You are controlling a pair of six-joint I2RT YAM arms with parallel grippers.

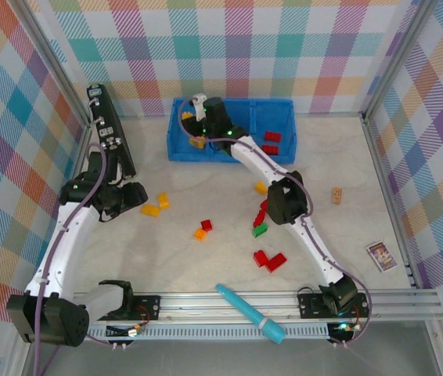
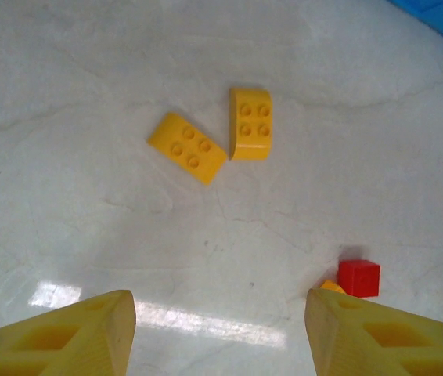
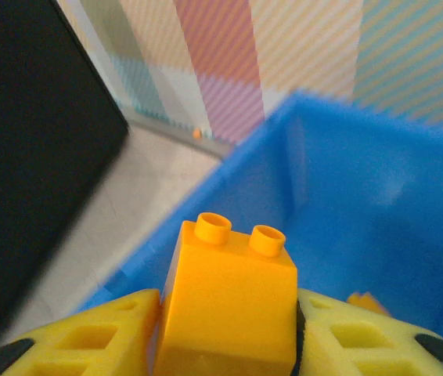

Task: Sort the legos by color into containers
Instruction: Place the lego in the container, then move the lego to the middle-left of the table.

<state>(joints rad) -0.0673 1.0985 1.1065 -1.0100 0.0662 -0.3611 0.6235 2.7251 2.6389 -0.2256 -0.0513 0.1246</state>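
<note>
The left arm (image 1: 63,244) rises from its base at the near-left corner and folds at the elbow, so its left claw (image 2: 220,313) hangs well above the worktop (image 2: 73,70), pointing down. Its yellow fingers (image 2: 73,337) stand wide apart with nothing between them. The right arm (image 1: 315,244) leans from its near-right base up to a bent elbow mid-worktop, then stretches its white forearm far forward and to the left. At its end the right claw (image 3: 225,333) has its yellow pads (image 3: 88,341) pressed against either side of an orange brick (image 3: 229,286), studs up.
</note>
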